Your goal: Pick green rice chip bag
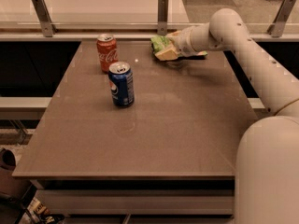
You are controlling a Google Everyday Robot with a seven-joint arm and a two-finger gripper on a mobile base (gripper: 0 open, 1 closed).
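Observation:
The green rice chip bag (160, 43) lies at the far edge of the table, right of the middle, light green with a pale corner. My gripper (167, 50) reaches in from the right and sits on the bag, its cream fingers (167, 54) closed around the bag's near side. The wrist hides most of the bag; a green strip shows under it (201, 54). The bag is at table level or barely above it.
A red soda can (107, 52) stands at the far left of the brown table (154, 134), and a blue soda can (121, 84) stands just in front of it. A rail with metal posts (162, 12) runs behind the table. My white arm (261, 64) spans the right side.

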